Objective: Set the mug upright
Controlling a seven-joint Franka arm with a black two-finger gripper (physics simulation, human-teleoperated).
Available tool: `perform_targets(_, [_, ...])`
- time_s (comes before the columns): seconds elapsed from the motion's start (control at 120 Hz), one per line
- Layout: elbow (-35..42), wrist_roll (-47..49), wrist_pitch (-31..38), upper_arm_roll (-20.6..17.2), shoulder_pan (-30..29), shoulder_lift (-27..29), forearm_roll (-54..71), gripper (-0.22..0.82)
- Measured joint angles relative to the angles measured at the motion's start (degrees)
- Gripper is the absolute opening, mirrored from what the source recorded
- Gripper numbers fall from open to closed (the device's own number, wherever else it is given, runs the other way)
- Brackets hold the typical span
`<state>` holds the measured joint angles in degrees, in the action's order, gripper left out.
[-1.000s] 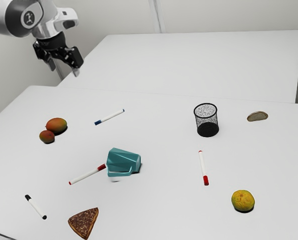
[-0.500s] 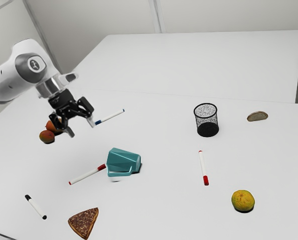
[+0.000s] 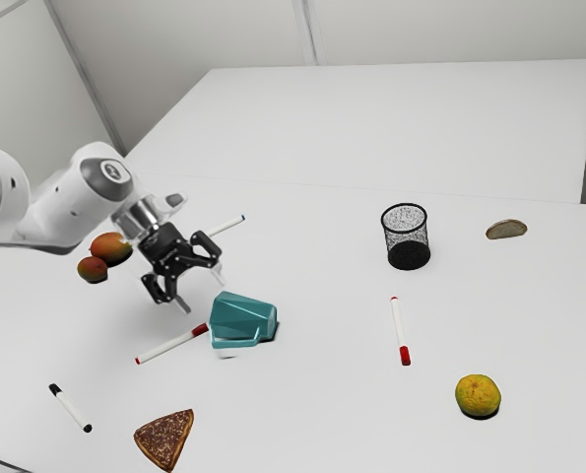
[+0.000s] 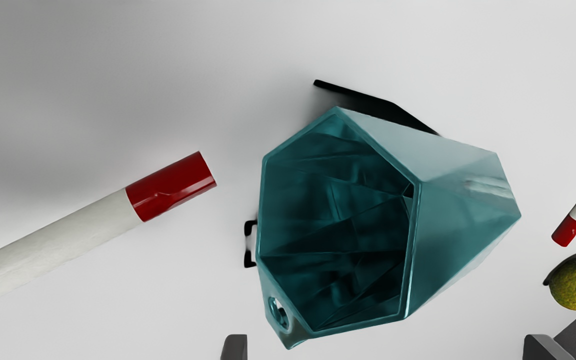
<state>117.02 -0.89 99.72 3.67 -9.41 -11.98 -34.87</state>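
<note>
Fingers [image 3: 168,288] have come down over the white table [image 3: 312,404], apart, near the tipped mug [image 3: 241,318], pale walls [image 3: 194,34] behind

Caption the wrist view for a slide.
Teal mug on its side, seen past the open end effector, a red-capped marker near its rim.

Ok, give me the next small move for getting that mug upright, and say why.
I'd ease the open gripper a little lower and toward the mug, fingers kept apart. The mug lies on its side, its mouth facing the gripper, and nothing is held yet. The red-capped marker lies just off that mouth, so probably keep clear of it.
</note>
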Motion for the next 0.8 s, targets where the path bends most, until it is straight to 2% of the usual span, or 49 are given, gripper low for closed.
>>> perform_targets(0.567, [-0.1, -0.9, 5.1, -2.0, 0.6, -6.0, -12.5, 0.60])
perform_targets(0.717, [-1.2, -0.8, 5.9, -2.9, 0.7, -5.8, -12.2, 0.21])
perform_targets(0.8, [-1.8, -0.7, 6.1, -3.6, 0.7, -5.8, -11.9, 0.05])
